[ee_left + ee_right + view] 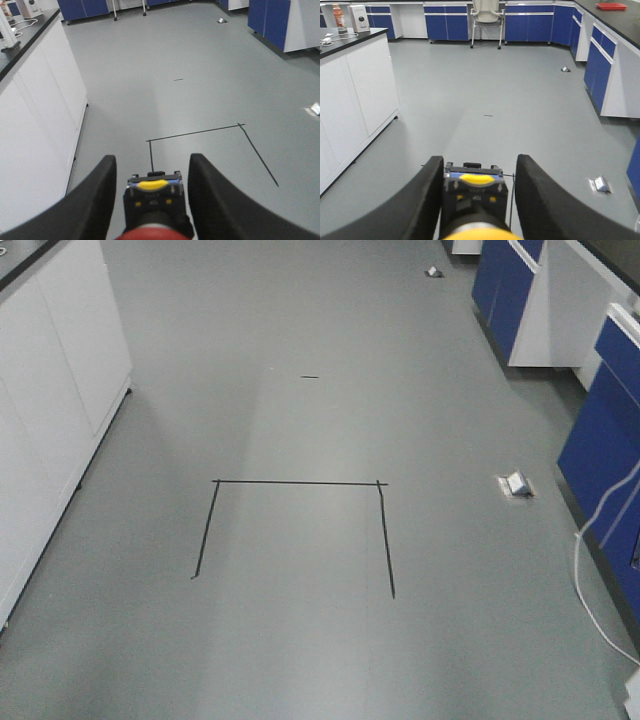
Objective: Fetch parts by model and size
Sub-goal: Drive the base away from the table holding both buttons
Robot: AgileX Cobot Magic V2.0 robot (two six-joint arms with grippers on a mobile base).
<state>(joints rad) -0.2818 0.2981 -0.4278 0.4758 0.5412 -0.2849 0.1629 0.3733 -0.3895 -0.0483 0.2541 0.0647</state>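
In the left wrist view, a red-capped push-button switch (154, 200) with a black body and blue-grey base sits between my left gripper's (152, 165) black fingers, held in the air above the floor. Narrow gaps show along the body on both sides. The right wrist view has a yellow-capped switch (476, 192) of the same build in my right gripper (479, 162). Its left finger (427, 190) lies against the body, and a slim gap shows on the right. Neither gripper appears in the front view.
Black tape marks a three-sided rectangle (300, 483) on the grey floor ahead. White cabinets (60, 370) line the left, blue cabinets (605, 440) the right. A floor socket (516, 484) and a white cable (590, 570) lie at the right. A chair (486, 15) stands far back.
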